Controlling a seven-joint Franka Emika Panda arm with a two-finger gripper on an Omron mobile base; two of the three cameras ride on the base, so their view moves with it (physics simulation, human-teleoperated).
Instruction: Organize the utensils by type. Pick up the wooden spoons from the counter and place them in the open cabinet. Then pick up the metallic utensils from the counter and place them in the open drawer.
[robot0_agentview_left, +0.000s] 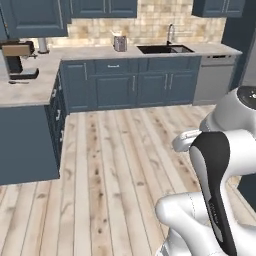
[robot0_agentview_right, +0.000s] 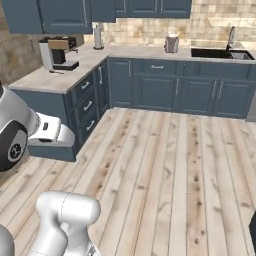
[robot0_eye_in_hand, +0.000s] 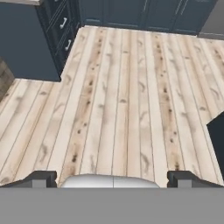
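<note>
Facing the kitchen from mid-floor: the left base view shows the counter (robot0_agentview_left: 30, 90) with a coffee machine (robot0_agentview_left: 17, 60); utensils too small to identify. Right base view: the same counter, drawer fronts shut. Hand view: gripper (robot0_eye_in_hand: 113, 178) spread wide, empty, above floor planks. Judged: nothing sorted yet.
</note>
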